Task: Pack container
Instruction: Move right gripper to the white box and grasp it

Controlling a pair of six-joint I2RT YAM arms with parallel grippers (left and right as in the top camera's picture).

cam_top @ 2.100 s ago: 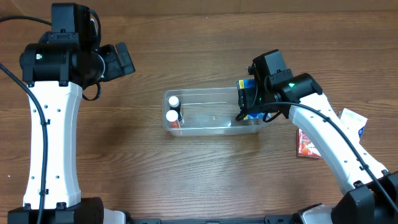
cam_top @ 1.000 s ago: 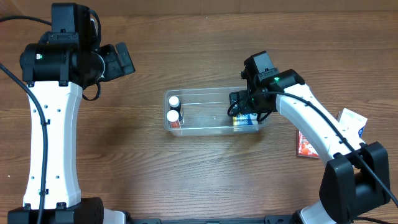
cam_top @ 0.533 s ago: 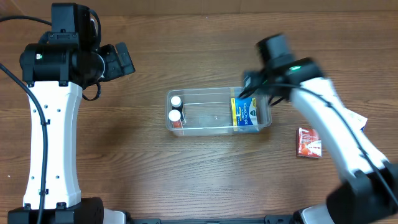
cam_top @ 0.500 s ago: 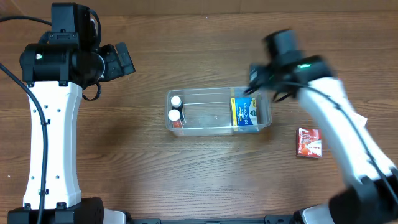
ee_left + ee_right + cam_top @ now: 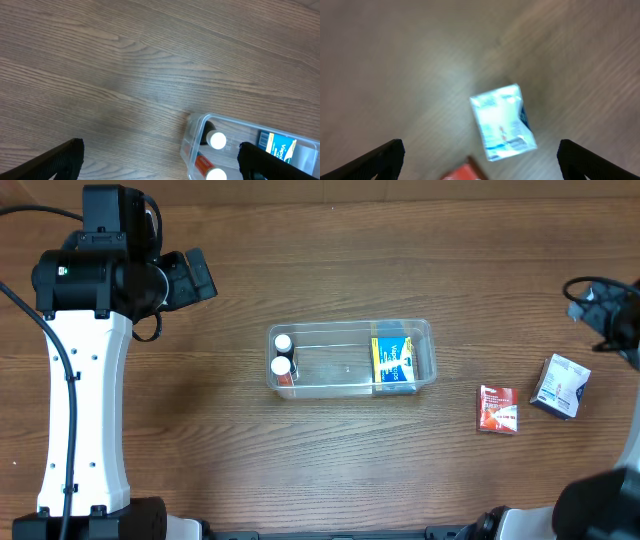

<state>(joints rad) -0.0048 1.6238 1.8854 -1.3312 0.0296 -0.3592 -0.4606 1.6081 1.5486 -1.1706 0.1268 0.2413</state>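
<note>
The clear container (image 5: pixel 345 327) lies mid-table, lengthwise left to right. Two white-capped bottles (image 5: pixel 279 354) stand at its left end, and a blue and yellow box (image 5: pixel 393 362) lies flat at its right end. My right gripper (image 5: pixel 603 310) hovers blurred at the far right edge, away from the container. In the right wrist view it (image 5: pixel 482 162) is open and empty above a white and blue box (image 5: pixel 502 122). My left gripper (image 5: pixel 192 276) hangs high at the back left. The left wrist view shows it (image 5: pixel 160 165) open, with the container's left end (image 5: pixel 196 131) below.
A red packet (image 5: pixel 497 408) and the white and blue box (image 5: pixel 560 385) lie on the wooden table right of the container. The red packet's corner (image 5: pixel 467 172) shows at the bottom of the right wrist view. The left arm's white link (image 5: pixel 85 410) stands along the left side.
My right gripper has let go of the blue and yellow box inside the container. It has since swung fast to the right, over the loose packets. The left arm has not moved.
</note>
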